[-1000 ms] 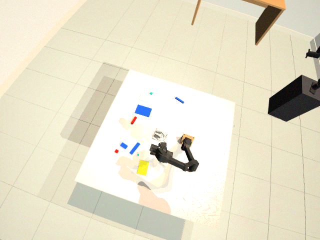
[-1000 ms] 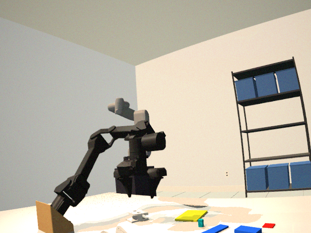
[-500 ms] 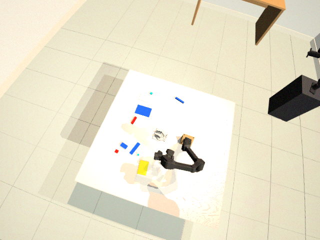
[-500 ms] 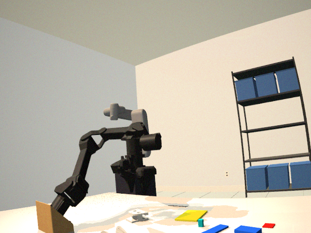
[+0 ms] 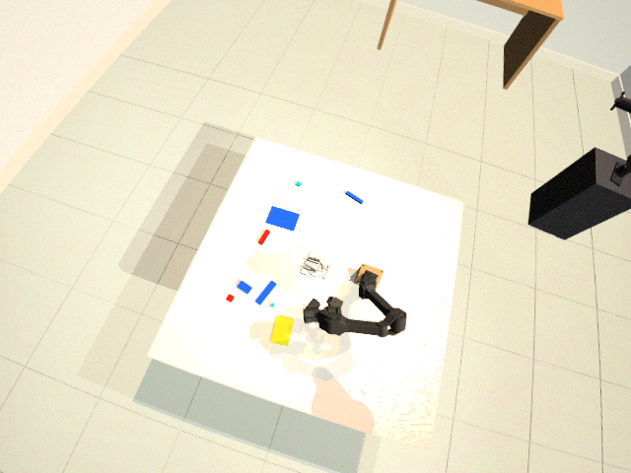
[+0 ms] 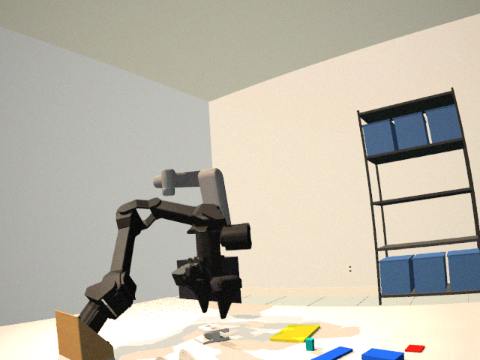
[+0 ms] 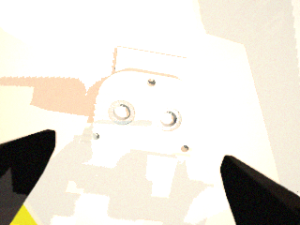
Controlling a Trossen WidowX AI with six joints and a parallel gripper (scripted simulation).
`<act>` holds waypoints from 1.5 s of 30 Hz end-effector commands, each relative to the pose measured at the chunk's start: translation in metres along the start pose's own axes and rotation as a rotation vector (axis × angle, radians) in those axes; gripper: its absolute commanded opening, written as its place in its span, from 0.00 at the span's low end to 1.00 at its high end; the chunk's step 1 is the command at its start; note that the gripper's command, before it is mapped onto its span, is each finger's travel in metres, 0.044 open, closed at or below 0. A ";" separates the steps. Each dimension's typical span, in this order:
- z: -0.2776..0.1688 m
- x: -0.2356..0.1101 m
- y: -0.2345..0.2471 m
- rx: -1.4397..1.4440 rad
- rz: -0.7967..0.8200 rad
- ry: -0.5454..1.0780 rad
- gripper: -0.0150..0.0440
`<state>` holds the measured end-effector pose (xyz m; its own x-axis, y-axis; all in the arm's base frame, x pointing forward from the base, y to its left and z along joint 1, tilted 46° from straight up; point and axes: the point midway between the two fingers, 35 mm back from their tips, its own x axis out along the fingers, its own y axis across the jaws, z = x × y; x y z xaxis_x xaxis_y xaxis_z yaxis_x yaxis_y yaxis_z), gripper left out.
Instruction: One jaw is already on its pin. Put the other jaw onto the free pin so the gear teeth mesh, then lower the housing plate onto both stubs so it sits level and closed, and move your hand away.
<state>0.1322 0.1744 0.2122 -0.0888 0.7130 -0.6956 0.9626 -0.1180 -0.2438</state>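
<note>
The gripper is spread wide, its two dark, tapering fingers pointing down with nothing between them; in the exterior view their tips hang above the table, touching nothing. Below it lies the plate, pale and nearly lost in the glare. From the wrist it shows a rounded upper left corner, two round collars side by side near its middle, and three small dark holes, one above the collars and two below. The plate appears between the fingertips and up the wrist view, ahead of them; the exterior view has it almost beneath the gripper, raised a little on small supports, with a gap below the fingers. The top view hides it or washes it out. The jaw assembly stands apart from the plate, as a light outline with curved grey pieces, and the plate is not on it. Whether the teeth mesh is too small to tell. The yellow sheet lies flat near the plate, its corner just showing low in the wrist view. Close by are a small teal peg, upright, then a blue strip, a blue block and a small red piece.
</note>
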 end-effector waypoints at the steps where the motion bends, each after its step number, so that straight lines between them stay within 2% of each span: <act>1: 0.000 0.004 -0.001 -0.002 0.007 0.002 1.00; 31: 0.000 0.047 -0.001 -0.003 0.006 0.005 1.00; 45: 0.000 0.048 -0.001 -0.003 0.006 0.005 1.00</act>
<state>0.1263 0.2088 0.1802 -0.0844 0.7180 -0.6909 0.9648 -0.1143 -0.2367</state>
